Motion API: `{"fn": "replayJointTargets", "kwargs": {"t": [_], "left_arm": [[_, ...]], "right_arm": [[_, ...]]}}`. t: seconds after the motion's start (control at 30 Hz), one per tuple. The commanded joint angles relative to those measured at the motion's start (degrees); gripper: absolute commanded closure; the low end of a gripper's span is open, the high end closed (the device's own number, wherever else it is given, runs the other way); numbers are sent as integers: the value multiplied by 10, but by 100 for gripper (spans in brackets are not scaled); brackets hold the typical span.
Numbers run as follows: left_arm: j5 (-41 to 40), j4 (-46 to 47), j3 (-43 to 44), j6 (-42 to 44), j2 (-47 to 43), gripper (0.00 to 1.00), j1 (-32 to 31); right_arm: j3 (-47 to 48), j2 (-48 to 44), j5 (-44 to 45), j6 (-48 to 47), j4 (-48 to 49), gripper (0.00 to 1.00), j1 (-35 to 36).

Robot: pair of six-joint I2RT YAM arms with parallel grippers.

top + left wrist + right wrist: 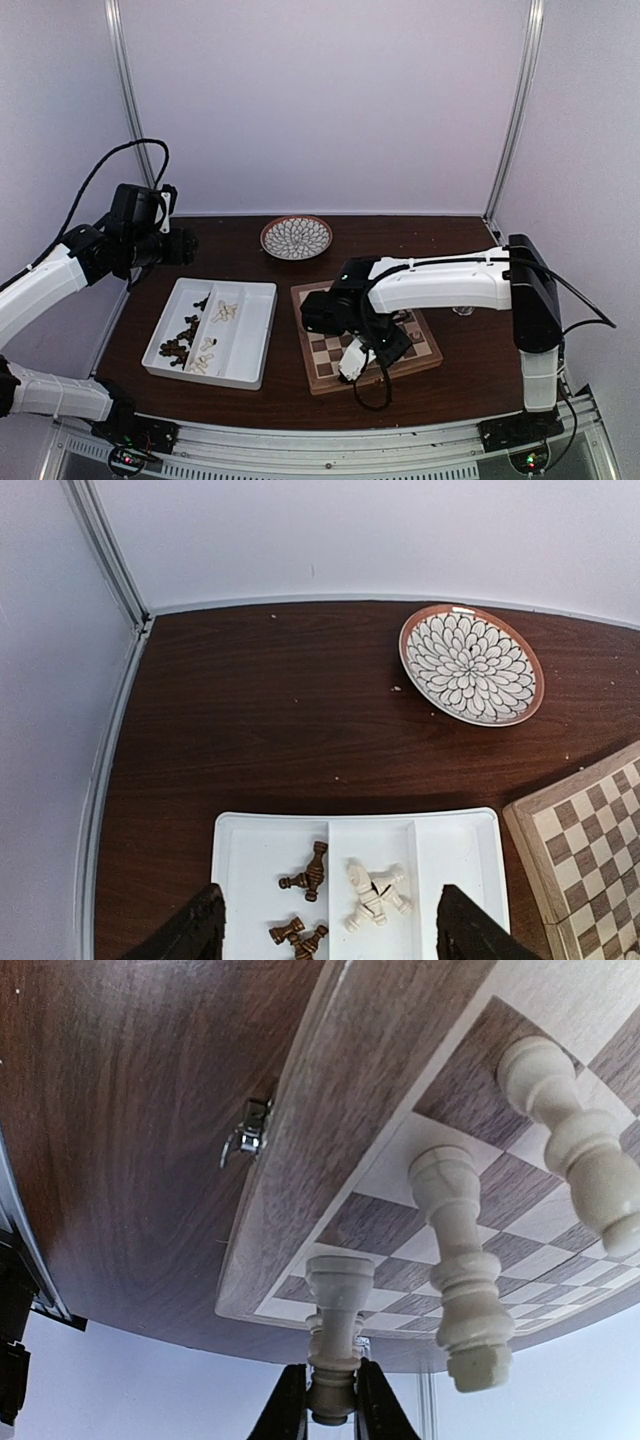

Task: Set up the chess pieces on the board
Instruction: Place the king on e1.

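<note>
The board lies right of centre on the table. My right gripper is shut on the top of a cream-white chess piece, whose base stands at a light square by the board's rim. Two more cream pieces stand in the same row. My left gripper hangs open above the tray, nothing between its fingers. Dark brown pieces and cream pieces lie loose in the tray. In the top view the right gripper is over the board and the left gripper is at the far left.
A white tray with compartments sits left of the board. A round patterned plate stands at the back. A metal latch sticks out of the board's side. White walls close the table in at the back and both sides.
</note>
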Motion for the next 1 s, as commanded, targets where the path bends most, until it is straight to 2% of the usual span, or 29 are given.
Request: {"fn": "replayJointTargets", "kwargs": {"t": [0.0,0.67,0.97], "left_arm": [[8,27,-5,-3,-3,28,5],[30,31,-5,-12,1,28,14],[35,31,-6,-14,3,28,17]], "right_arm": [[-10,10,24,4,9,89,3],[-9,24,40,4,29,87,-3],[-11,25,40,4,30,79,-3]]}}
